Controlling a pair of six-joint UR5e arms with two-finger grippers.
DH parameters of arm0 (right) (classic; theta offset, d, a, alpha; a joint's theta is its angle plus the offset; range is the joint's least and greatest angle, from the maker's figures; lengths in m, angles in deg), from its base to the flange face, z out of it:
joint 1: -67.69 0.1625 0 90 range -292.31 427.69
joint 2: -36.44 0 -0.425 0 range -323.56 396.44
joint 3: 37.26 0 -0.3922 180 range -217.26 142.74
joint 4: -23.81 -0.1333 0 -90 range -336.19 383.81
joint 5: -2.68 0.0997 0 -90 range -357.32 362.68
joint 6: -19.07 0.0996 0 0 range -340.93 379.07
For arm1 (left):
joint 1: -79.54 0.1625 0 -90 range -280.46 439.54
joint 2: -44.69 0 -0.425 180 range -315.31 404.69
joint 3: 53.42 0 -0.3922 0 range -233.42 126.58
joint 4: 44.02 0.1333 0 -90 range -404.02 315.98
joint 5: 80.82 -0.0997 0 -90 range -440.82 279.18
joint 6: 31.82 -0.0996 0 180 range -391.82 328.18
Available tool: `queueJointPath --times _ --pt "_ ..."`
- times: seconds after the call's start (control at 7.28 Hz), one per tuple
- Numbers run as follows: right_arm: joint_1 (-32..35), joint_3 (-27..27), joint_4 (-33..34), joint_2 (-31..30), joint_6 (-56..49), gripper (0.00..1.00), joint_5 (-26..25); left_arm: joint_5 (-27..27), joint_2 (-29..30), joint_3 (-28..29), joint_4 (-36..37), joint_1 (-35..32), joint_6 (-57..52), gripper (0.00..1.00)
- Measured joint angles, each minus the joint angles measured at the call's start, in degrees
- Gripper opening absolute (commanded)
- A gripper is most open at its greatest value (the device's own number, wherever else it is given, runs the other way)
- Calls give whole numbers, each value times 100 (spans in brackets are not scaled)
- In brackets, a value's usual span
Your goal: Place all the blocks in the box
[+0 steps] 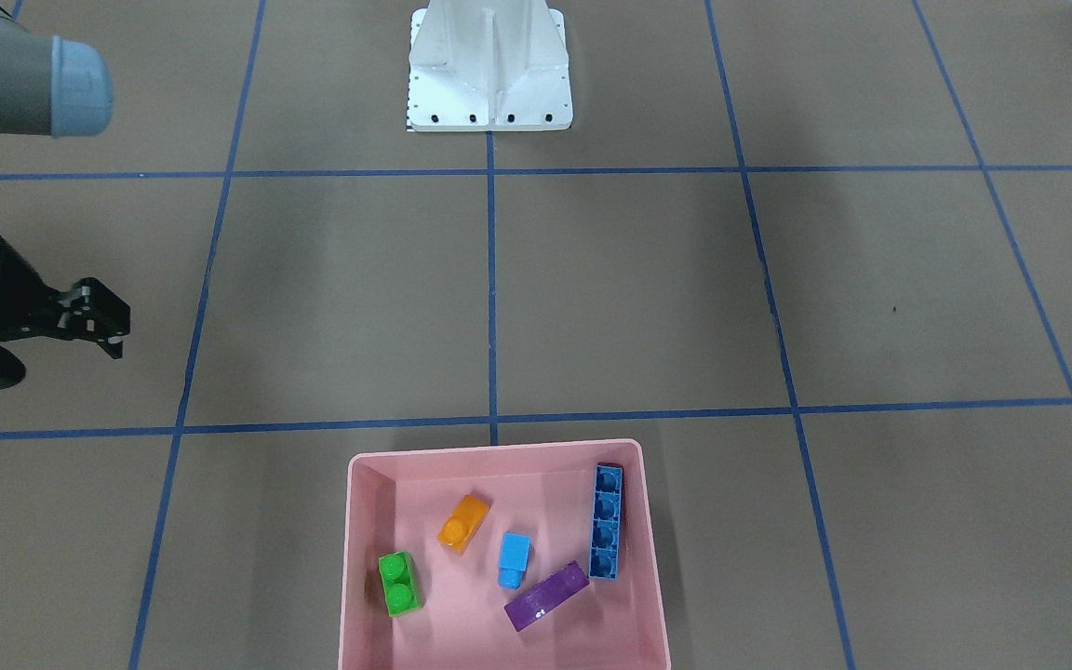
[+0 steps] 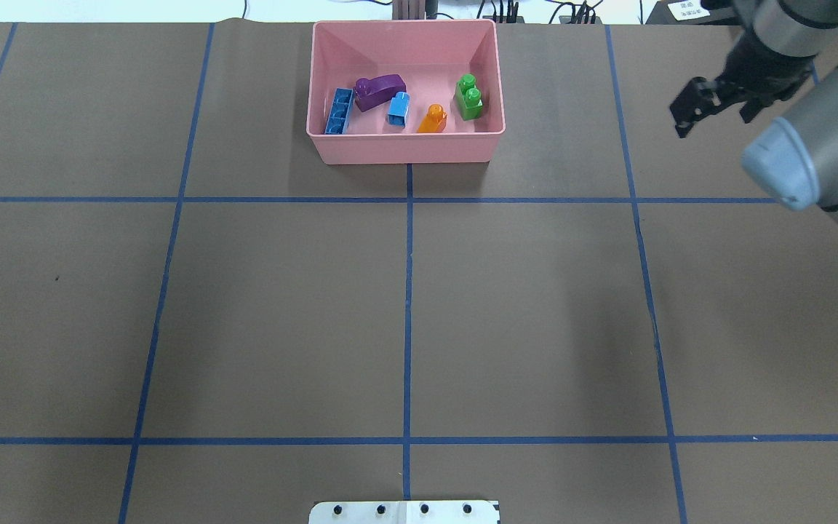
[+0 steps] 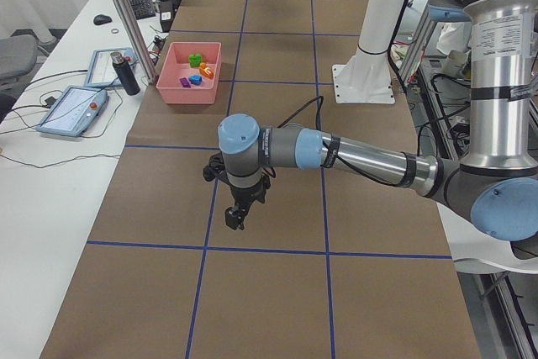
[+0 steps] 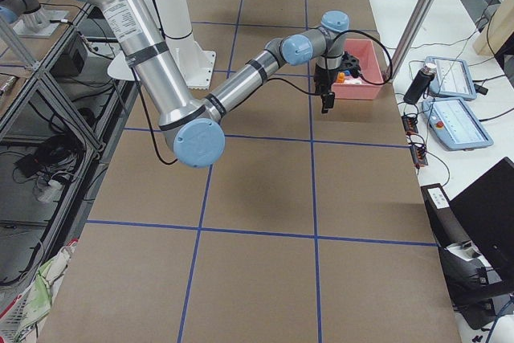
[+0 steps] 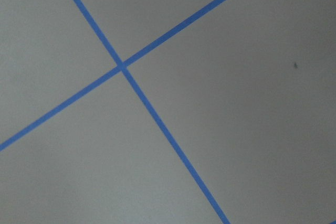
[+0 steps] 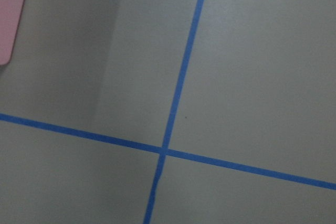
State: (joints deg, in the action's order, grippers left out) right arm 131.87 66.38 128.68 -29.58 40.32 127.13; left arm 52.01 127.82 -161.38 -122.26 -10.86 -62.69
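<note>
Front view. At 6 o'clock: box [image 1: 499, 448] holding all five blocks [image 2: 379, 91]. Inside: green [image 1: 399, 582] at 8 o'clock, orange [image 1: 463, 523] and light-blue [image 1: 513, 558] near centre, purple [image 1: 545, 596] at 5, blue [image 1: 605, 521] beside the wall at 3. At 9 o'clock, well apart from box: right gripper [image 1: 108, 318], fingers spread, empty. Left gripper [image 3: 238, 218], side view only: spread or pressed together, cannot tell.

Long table [image 2: 281, 306] covered in brown paper, gridded with blue tape lines [image 2: 408, 291]; alongside, a white bench [image 3: 50, 174] bearing keyboard [image 3: 139, 0], mouse [image 3: 102, 19], two tablet-like consoles [image 3: 74, 110] and black bottle [image 3: 126, 73]; slanted aluminium post [image 3: 124, 14]; soft, even lighting.
</note>
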Motion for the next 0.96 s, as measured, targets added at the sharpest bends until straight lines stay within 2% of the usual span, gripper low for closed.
queueJointPath --times 0.41,0.69,0.96 --pt "1135 559 -175 -1753 -1552 100 650 263 -160 178 -51 -369 154 100" --pt "1650 821 -365 -2724 -1967 100 694 291 -232 283 -333 -394 1034 100" --pt "1952 926 -945 -3553 -2036 100 692 283 -390 289 -945 -394 1908 100"
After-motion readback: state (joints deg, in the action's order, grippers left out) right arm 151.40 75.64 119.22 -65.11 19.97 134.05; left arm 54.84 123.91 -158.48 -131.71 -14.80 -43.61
